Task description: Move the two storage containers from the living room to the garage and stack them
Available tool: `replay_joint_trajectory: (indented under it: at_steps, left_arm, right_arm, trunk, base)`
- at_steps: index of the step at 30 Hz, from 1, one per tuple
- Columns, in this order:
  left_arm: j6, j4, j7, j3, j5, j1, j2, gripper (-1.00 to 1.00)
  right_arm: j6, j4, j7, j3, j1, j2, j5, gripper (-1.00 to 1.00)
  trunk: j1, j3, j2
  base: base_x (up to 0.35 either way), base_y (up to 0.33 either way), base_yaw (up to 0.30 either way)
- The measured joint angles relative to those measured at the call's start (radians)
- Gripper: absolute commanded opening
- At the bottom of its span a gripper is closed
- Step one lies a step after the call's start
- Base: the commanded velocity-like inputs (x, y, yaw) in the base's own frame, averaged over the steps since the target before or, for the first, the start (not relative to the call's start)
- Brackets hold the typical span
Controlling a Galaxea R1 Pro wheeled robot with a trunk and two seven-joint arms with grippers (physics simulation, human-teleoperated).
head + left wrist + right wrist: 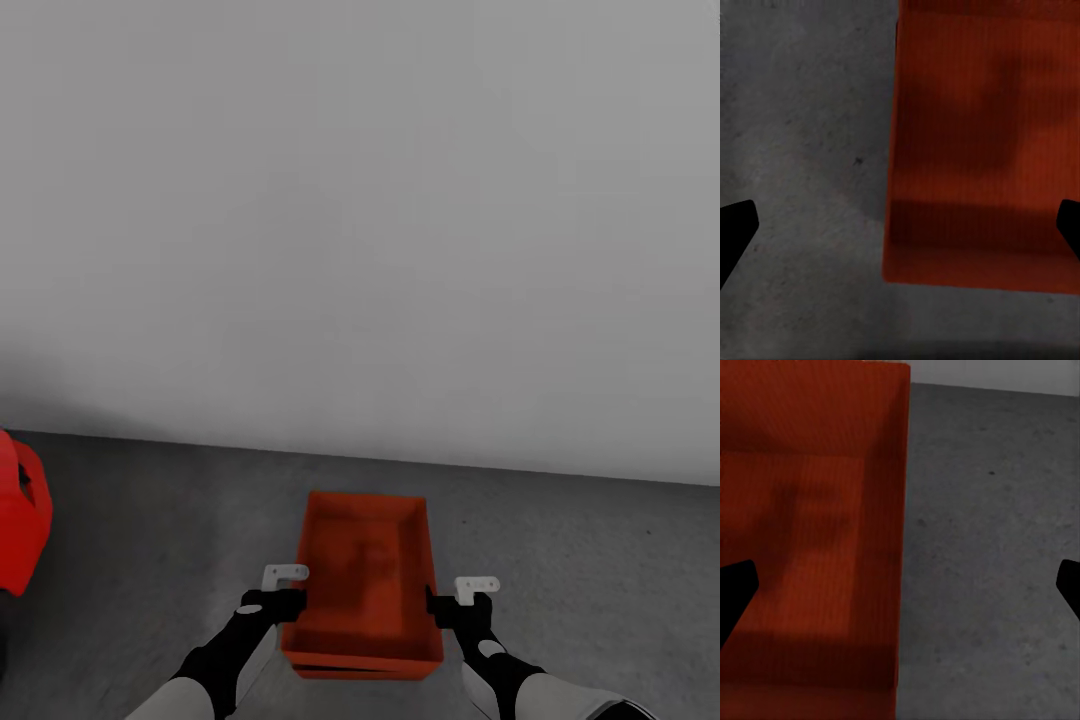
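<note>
An orange-red storage container (365, 570) sits on the dark grey concrete floor (570, 560) of the garage, close in front of me. Under its near edge a second red rim (362, 671) peeks out, like the other container beneath it. My left gripper (286, 602) is at the bin's left wall and my right gripper (446, 606) at its right wall. In the left wrist view the container (982, 150) has its side wall midway between the wide-apart black fingers (735, 232) of the open left gripper (900, 225). The right gripper (900, 585) stands open the same way astride the container (810, 532).
A plain pale grey wall (360, 250) rises a short way behind the bin. A rounded red object (20, 520) sits at the left edge of the head view. Bare concrete (990, 547) lies on both sides of the container.
</note>
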Motion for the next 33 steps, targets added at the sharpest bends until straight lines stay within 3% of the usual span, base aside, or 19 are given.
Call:
replay_joint_trajectory:
  at_steps: [17, 33]
  left_arm:
    - [0.009, -0.033, 0.0, 0.001, 0.0, 0.0, 0.0, 1.0]
    - [0.014, -0.034, 0.0, 0.001, 0.002, 0.0, -0.002, 1.0]
  right_arm:
    - [0.0, 0.0, 0.0, -0.001, 0.0, -0.001, 0.0, 1.0]
    - [0.0, 0.0, 0.0, 0.0, 0.0, -0.001, 0.0, 1.0]
  trunk:
    - [0.0, 0.0, 0.0]
    - [0.001, 0.0, 0.0]
  base:
    - [-0.02, 0.0, 0.0]
    - [-0.311, 0.0, 0.0]
